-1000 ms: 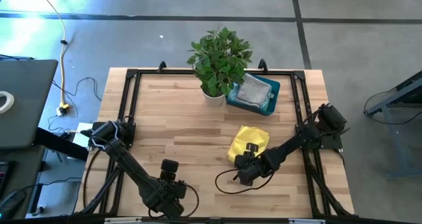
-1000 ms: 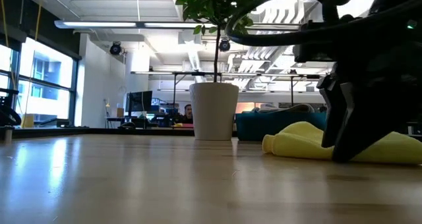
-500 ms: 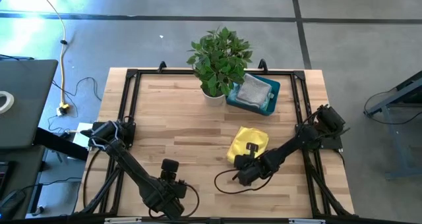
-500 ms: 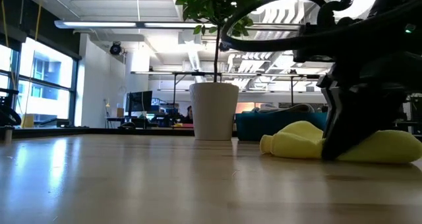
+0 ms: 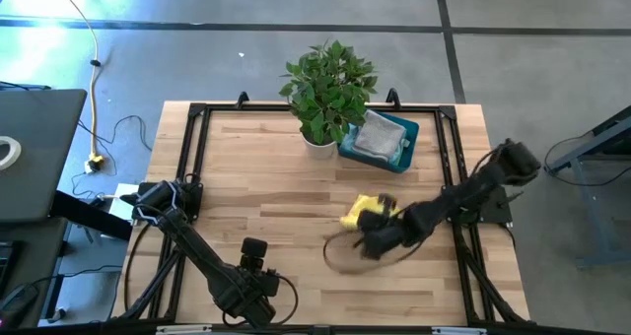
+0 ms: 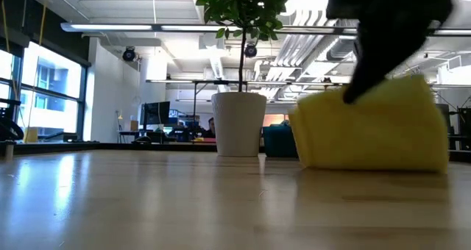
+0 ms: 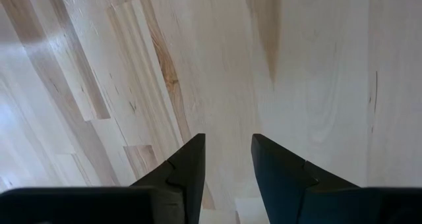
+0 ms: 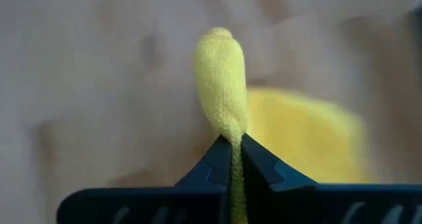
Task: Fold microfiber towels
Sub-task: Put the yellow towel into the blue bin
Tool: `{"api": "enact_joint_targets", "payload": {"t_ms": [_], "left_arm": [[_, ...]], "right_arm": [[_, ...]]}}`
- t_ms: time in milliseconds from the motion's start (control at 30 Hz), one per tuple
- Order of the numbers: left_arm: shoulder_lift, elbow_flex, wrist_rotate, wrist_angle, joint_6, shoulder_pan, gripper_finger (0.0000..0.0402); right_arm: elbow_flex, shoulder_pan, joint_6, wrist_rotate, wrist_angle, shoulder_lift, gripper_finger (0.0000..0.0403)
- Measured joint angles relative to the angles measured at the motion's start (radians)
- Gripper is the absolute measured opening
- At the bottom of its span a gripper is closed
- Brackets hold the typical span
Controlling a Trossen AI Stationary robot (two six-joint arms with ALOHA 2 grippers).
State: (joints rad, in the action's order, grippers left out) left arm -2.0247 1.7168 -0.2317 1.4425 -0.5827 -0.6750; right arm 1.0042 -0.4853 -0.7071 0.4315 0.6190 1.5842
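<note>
the left gripper is parked at the near edge of the wooden table, left of centre, above bare boards; in the left wrist view its two fingers are seen set a narrow gap apart, with nothing between them and only the wood grain beyond. at the far edge of the table, near the middle, a potted plant is placed in a white pot, and it is also shown in the low view standing upright on the table. just right of the plant, touching or nearly touching the pot, a teal bin is set at an angle, and a grey towel is lying inside it. in front of the bin, toward the right half of the table, the yellow towel is gathered into a small bunch under the right gripper, whose arm is extended in from the right edge of the table. in the right wrist view the right gripper is shown clamped on a thin fold of the yellow towel, the fingers pressed together on the cloth, with the pinched fold standing up as a rounded loop and the remainder of the cloth spread behind it. in the low view the yellow towel is seen raised into a tall block shape, its lower edge at or very near the table surface, with the dark gripper at its top.
</note>
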Motion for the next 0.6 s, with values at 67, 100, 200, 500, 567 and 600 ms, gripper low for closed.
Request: {"api": "enact_joint_targets", "payload": {"t_ms": [67, 100, 200, 500, 567, 600], "left_arm": [[0.000, 0.000, 0.000, 0.000, 0.000, 0.000, 0.0113], [0.000, 0.000, -0.002, 0.001, 0.002, 0.000, 0.0113], [0.000, 0.000, -0.012, 0.001, 0.017, 0.000, 0.0113], [0.000, 0.000, -0.026, 0.020, 0.013, 0.000, 0.0113], [0.000, 0.000, -0.026, 0.040, -0.003, 0.001, 0.0113], [0.000, 0.000, -0.026, 0.050, -0.010, 0.002, 0.0113]], "right_arm": [[0.000, 0.037, 0.008, 0.071, 0.053, -0.059, 0.0002], [0.001, 0.058, 0.019, 0.100, 0.085, -0.088, 0.0002], [0.001, 0.141, 0.093, 0.151, 0.146, -0.147, 0.0001], [0.001, 0.365, 0.546, 0.037, 0.022, -0.186, 0.0000], [0.002, 0.382, 0.616, -0.026, -0.039, -0.186, 0.0000], [0.002, 0.387, 0.642, -0.028, -0.057, -0.188, 0.0000]]}}
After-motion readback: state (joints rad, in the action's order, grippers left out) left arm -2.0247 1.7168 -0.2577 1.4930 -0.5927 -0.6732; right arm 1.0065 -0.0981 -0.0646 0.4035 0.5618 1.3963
